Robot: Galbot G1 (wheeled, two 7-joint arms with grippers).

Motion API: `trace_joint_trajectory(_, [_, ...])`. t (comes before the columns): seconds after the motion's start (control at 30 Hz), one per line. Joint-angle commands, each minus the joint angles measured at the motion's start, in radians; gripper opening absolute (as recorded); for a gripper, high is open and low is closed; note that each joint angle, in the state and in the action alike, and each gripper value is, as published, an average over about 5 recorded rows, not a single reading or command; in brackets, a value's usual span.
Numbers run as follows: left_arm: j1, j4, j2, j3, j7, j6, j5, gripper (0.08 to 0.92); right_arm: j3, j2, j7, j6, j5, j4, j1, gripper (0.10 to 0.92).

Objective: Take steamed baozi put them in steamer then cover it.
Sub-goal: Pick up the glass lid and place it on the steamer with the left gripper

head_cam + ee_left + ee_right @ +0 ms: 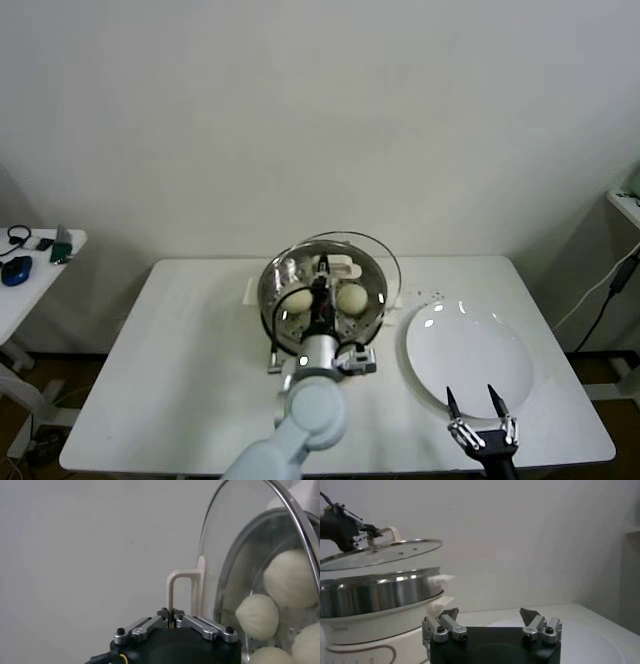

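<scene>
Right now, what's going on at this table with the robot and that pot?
The left tool is shut on the handle of the glass lid, holding it tilted just above the steamer, not yet seated. Buns are already inside the pot. The right tool hangs open over the near edge of the empty white plate, apart from the action.

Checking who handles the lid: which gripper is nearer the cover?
Left. The left gripper is shut on the cover handle, holding it just above the steamer. The right gripper hangs open over the plate, off to the side.
</scene>
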Motion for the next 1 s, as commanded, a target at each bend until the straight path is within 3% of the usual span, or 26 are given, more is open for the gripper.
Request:
trace_joint_trajectory(0.03, [-0.015, 0.08, 0.002, 0.001, -0.01, 0.007, 0.027, 0.135, 0.001, -0.002, -0.001, 0.009, 0.005, -0.006, -0.001, 0.823])
trace_joint_trajectory(0.27, [-0.022, 0.088, 0.027, -0.018, -0.007, 0.006, 0.026, 0.135, -0.003, -0.001, -0.008, 0.013, 0.001, -0.006, 0.0, 0.823])
trace_joint_trajectory(1.0, [-0.003, 0.104, 0.015, -0.027, -0.006, -0.018, 0.06, 0.135, -0.003, 0.008, -0.014, 0.029, -0.001, -0.01, 0.003, 0.823])
